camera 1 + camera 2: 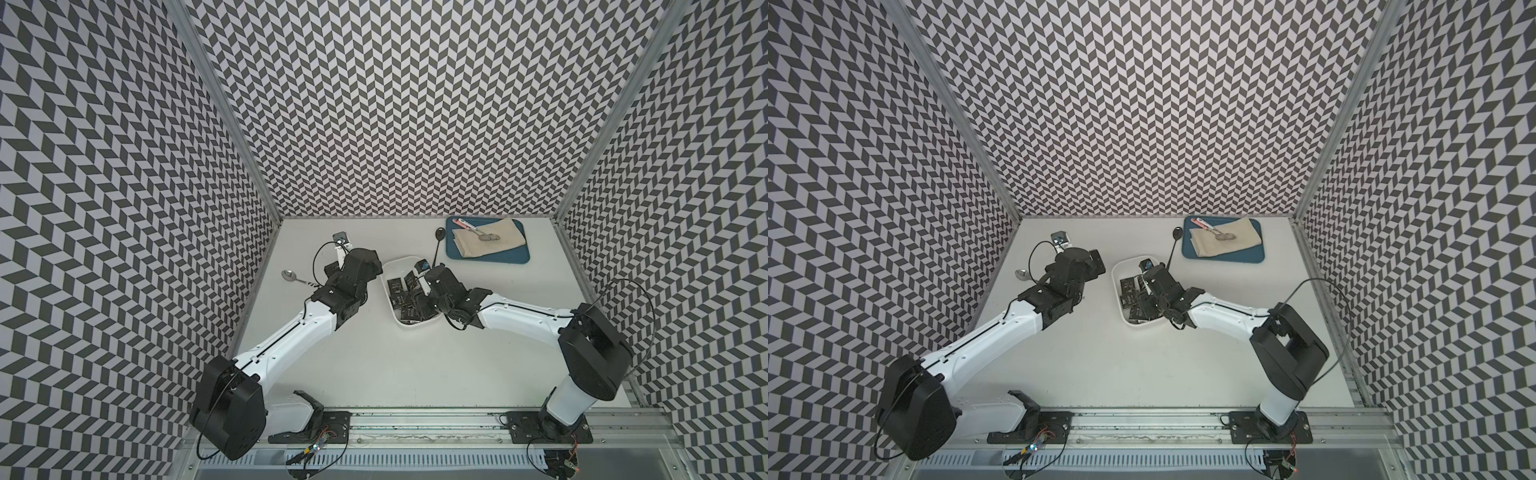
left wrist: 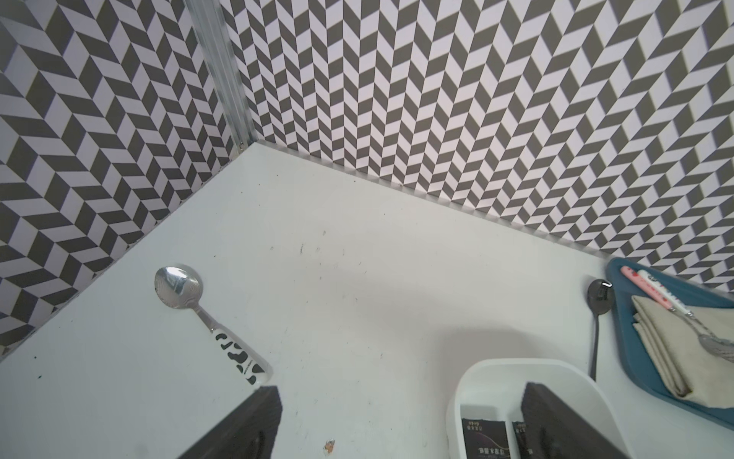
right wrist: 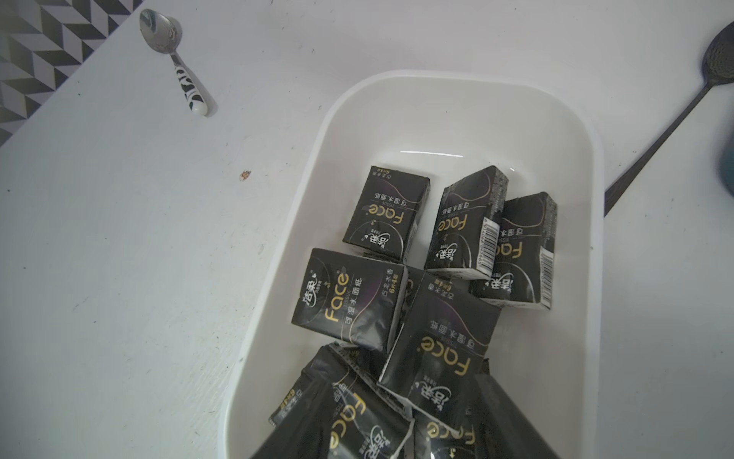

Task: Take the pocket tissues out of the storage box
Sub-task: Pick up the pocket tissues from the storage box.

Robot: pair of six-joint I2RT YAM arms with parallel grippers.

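Right hand (image 3: 389, 431) was down inside box (image 3: 456, 75), jaws part-way apart astride the nearest packets (image 3: 437, 349); gripped or not, could not tell. Likely placed there because the heap lay thickest beneath it. Packets ahead lay flat or leaning, overlapped, long axes mostly along the box's length, away from the hand. Left hand (image 2: 399, 401) hung wide and empty beside the box, probably keeping clear.

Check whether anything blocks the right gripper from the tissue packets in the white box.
Nothing visible does. The right gripper is down inside the storage box, its jaws either side of the pocket tissues at one end; nothing covers the packets.
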